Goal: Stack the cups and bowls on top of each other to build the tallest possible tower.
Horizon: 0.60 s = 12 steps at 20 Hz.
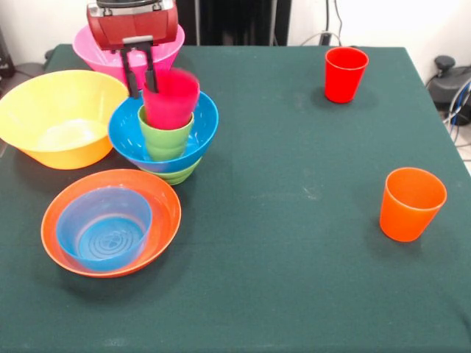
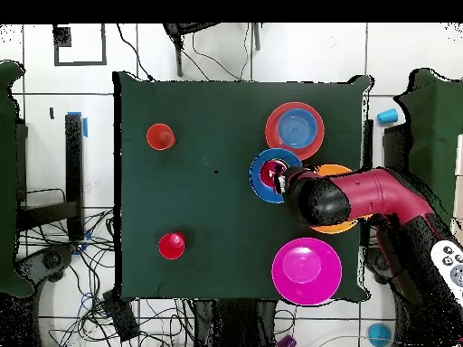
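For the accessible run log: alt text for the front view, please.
The gripper holds a magenta-pink cup by its rim, tilted, in the light green cup that stands in the wide blue bowl. Left are big yellow and pink bowls; nearer, a small blue bowl in an orange one. Red and orange cups stand apart, right.

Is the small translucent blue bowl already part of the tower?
No: in the front view the small translucent blue bowl sits inside the shallow orange-red bowl, apart from the tower.
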{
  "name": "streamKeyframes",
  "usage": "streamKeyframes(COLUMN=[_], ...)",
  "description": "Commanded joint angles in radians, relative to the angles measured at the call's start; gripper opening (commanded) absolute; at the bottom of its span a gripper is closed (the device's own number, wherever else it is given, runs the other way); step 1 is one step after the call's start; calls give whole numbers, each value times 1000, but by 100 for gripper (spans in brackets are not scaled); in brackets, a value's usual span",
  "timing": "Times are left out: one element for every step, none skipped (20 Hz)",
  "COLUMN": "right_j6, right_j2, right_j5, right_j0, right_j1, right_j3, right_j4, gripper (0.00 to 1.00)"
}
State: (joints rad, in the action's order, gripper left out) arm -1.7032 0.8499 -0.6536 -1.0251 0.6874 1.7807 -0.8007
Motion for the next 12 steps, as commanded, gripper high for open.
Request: streamKeyframes(right_j6=[83,82,81,81,81,80,80,78,75,73,68,59], right_j2=[-67,-69,-70,-70,-71,-72,-72,-73,-74,-75,-74,-71], right_j5=[12,9,6,4,4,2,1,3,5,7,11,19], right_j0=[39,41,42,43,43,44,45,47,48,49,50,51], right_j1=[-27,-25,-23,-21,-20,-18,-18,-16,-14,-12,-13,-7], right_j3=[-32,-34,-34,-35,-34,-33,-34,-32,-32,-31,-34,-33], right_j4=[-63,-64,-64,-65,-66,-67,-68,-70,-73,-75,-75,-71], gripper=[100,100,100,100,100,100,100,100,100,100,100,100])
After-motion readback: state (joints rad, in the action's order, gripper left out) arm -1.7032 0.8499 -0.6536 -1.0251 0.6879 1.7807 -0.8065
